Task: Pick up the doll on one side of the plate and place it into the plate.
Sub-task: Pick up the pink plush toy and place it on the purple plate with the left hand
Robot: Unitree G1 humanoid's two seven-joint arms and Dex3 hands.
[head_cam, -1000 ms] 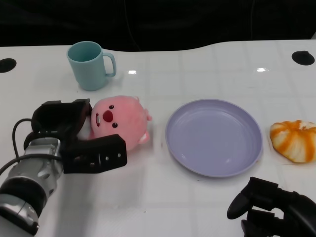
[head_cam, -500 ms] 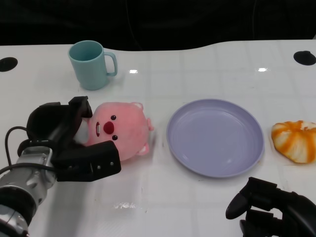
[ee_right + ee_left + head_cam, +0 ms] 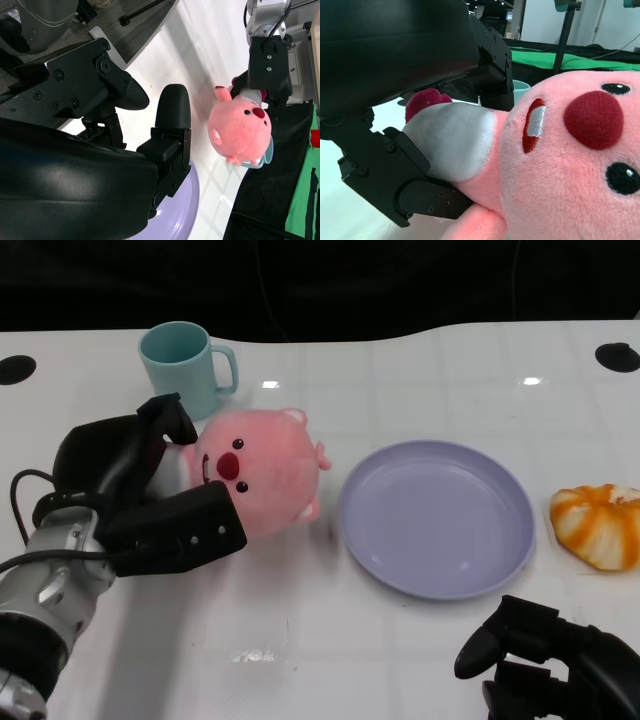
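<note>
A teal mug (image 3: pixel 184 370) stands upright at the far left of the white worktop (image 3: pixel 400 390), handle pointing right. An orange-and-white striped bun-shaped item (image 3: pixel 598 525) lies at the right edge. Two black round holes (image 3: pixel 14 369) mark the far corners.

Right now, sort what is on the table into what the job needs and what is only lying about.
For the job:
- pink doll, held by the left hand, its fingers around it
- purple plate, with nothing in it yet

Lying about:
- teal mug, behind the doll
- orange and white bun, on the plate's far side
- right hand, holding nothing
</note>
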